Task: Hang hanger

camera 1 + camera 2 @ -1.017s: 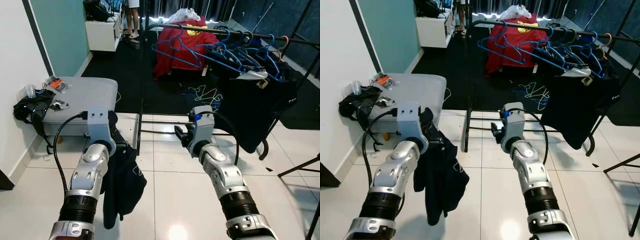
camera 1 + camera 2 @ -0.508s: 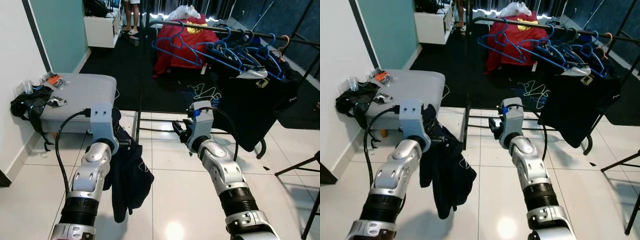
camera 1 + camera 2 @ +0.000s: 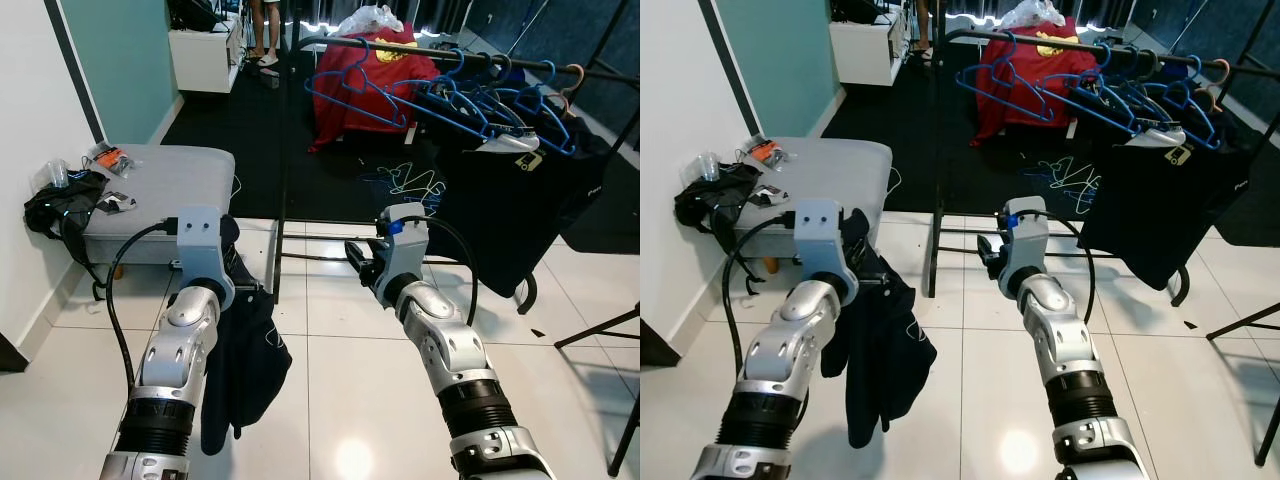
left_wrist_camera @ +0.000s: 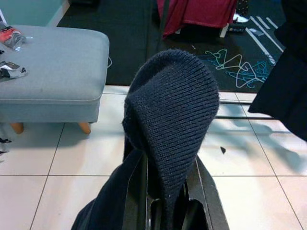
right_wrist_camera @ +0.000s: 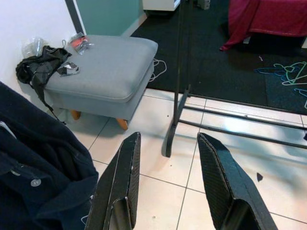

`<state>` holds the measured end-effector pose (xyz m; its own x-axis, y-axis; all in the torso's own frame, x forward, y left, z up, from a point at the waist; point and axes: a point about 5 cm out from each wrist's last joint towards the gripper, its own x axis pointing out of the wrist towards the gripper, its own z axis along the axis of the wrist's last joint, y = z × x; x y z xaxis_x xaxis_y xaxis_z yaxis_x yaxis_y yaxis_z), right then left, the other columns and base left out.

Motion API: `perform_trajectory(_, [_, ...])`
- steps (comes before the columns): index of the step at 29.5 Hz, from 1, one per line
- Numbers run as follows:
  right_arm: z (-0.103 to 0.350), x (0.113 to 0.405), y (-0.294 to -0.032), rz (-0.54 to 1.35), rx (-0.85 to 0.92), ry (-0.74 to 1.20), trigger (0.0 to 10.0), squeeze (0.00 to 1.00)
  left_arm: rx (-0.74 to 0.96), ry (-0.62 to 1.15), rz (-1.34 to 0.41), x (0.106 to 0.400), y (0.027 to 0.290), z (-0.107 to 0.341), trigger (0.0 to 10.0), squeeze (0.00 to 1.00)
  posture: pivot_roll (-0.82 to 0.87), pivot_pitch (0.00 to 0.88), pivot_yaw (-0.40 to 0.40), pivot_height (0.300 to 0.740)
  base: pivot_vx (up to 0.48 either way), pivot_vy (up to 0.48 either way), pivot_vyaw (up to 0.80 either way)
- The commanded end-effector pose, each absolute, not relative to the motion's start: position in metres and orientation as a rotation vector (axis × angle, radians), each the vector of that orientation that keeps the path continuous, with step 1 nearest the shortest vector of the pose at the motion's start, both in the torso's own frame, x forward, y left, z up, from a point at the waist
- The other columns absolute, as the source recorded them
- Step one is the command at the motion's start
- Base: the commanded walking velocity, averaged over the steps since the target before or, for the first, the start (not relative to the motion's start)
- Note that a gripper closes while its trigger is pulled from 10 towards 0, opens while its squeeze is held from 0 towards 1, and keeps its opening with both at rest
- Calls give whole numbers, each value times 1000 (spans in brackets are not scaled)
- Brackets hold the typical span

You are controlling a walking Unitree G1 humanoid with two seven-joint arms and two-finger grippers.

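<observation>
In the head views, a dark navy garment point(image 3: 245, 365) is held draped from the left gripper point(image 3: 232, 262), above white floor tiles point(image 3: 330, 400). Beyond and to the right of the right gripper point(image 3: 362, 268), blue hangers point(image 3: 450, 100) are hung on a black clothes rack point(image 3: 283, 160). In the left wrist view, the fingers point(image 4: 204, 201) are clamped on the garment's knitted fold. In the right wrist view, the fingers point(image 5: 120, 177) are held apart, with a grey ottoman point(image 5: 108, 72) seen ahead.
</observation>
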<state>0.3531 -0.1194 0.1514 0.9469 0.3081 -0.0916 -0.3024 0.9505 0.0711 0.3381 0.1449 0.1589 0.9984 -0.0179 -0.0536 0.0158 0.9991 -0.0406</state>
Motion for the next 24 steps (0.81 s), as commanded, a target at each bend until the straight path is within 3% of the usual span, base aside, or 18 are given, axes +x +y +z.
perform_trajectory(1, [149, 351, -121, 302, 67, 113, 10000, 0, -41, 31, -37, 340, 139, 164, 10000, 0, -59, 66, -25, 740, 0, 0, 0])
perform_trajectory(3, [152, 351, -124, 293, 73, 106, 10000, 0, -49, 30, -55, 343, 134, 166, 10000, 0, -64, 102, -37, 740, 0, 0, 0])
perform_trajectory(17, [147, 349, -120, 315, 59, 116, 10000, 0, -35, 63, 20, 335, 151, 157, 10000, 0, -42, 107, -69, 740, 0, 0, 0])
perform_trajectory(24, [147, 348, -121, 334, 32, 107, 10000, 0, -39, 58, 1, 329, 148, 156, 10000, 0, -27, 107, -83, 740, 0, 0, 0])
